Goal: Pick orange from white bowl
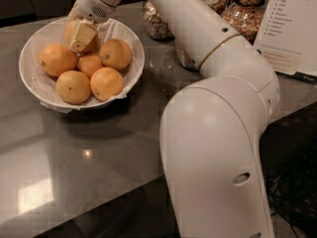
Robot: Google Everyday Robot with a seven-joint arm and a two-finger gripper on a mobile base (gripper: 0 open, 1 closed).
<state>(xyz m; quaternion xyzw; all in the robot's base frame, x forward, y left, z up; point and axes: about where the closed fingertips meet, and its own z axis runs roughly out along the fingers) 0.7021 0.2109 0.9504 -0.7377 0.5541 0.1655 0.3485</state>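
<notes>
Your gripper (81, 36) is sitting over the orange (68, 31) at the white bowl's (27, 58) far side. Whether it is clamping, I cannot tell, so be confirming hold, then lifting straight up.

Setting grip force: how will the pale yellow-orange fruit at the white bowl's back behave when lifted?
Round and smooth-skinned, the pale yellow-orange fruit may slip from the gripper against it. It touches deeper-orange oranges in the white bowl, so they probably shift.
</notes>
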